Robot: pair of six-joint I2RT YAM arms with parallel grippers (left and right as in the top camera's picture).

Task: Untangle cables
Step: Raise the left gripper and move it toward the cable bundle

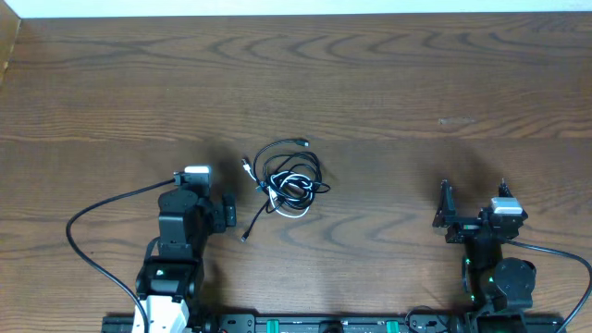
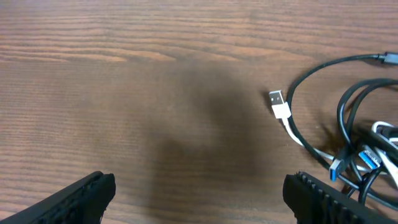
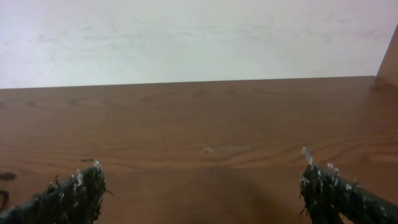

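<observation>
The cables (image 1: 289, 176) lie in one small tangled bundle at mid-table: black loops wound round a white cord, with one black tail running down-left to a plug (image 1: 246, 236). In the left wrist view the cables (image 2: 344, 107) fill the right edge; a white USB plug (image 2: 277, 99) points toward the bare wood and blue-tipped plugs (image 2: 367, 158) sit in the knot. My left gripper (image 1: 203, 194) (image 2: 200, 196) stands open, left of the bundle, touching nothing. Far to the right my right gripper (image 1: 474, 199) (image 3: 202, 190) is open over bare wood; a bit of cable shows at the left edge of its view.
The wooden table (image 1: 388, 74) ends at a pale wall along the far edge (image 3: 199, 43). A small scuff (image 1: 455, 120) marks the wood ahead of the right arm. Thick black arm leads (image 1: 97, 211) curve out at the lower corners, and a base rail (image 1: 305, 324) runs along the near edge.
</observation>
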